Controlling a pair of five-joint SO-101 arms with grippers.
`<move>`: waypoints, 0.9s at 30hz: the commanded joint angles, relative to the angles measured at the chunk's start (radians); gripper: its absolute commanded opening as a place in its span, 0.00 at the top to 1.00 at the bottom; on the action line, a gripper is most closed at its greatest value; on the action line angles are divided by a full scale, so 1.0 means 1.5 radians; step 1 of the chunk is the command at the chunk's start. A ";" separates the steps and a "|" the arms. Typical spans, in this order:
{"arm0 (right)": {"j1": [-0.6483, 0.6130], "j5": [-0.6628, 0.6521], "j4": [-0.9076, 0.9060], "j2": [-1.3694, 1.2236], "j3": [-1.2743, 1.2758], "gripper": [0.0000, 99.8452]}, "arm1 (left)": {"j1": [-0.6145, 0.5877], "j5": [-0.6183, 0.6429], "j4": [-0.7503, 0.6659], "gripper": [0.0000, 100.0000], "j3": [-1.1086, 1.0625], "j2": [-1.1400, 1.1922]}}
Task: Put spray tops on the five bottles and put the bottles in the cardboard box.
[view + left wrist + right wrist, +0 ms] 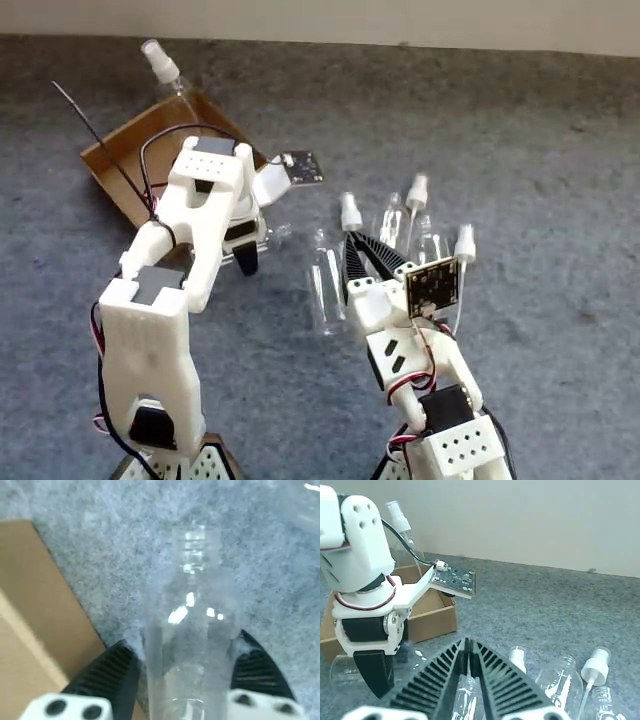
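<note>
Five bottles (325, 285), it seems; four spray tops (417, 190); one cardboard box (115, 150).

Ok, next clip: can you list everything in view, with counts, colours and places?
box: one, brown cardboard, far left on the carpet.
topped bottle: one, clear with a white spray top, at the box's far corner.
bottle between the left fingers: one, clear, no top, beside the box.
loose bottles: apparently three, clear, on the carpet ahead of the right arm.
spray tops: three, white, among the loose bottles; cannot tell if any is seated.
carpet: one, grey, under everything.
left end effector: one, black fingers, closing on the bottle between them.
right end effector: one, black fingers, shut, over the loose bottles.
</note>
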State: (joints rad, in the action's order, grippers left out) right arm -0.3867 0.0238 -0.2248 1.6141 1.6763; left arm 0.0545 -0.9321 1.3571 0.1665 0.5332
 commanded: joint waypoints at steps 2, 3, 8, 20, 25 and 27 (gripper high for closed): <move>0.006 -0.006 -0.002 0.003 0.083 0.99 | 0.011 -0.006 -0.002 0.93 0.002 -0.009; 0.006 -0.006 -0.002 0.003 0.083 0.99 | 0.011 -0.006 -0.002 0.92 0.002 -0.012; 0.008 -0.006 -0.002 0.003 0.083 0.99 | 0.016 -0.003 0.008 0.91 0.010 -0.024; 0.008 -0.006 -0.009 0.004 0.083 0.99 | 0.115 -0.002 0.179 0.92 0.044 -0.196; 0.008 -0.006 -0.022 0.008 0.083 0.99 | 0.116 -0.002 0.180 0.92 0.044 -0.263; 0.009 -0.006 -0.022 0.008 0.083 0.99 | 0.104 -0.002 0.196 0.92 0.040 -0.287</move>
State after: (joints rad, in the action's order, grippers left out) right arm -0.3867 0.0238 -0.2555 1.6141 1.6763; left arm 0.2217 -0.9321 1.6118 0.1849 0.2232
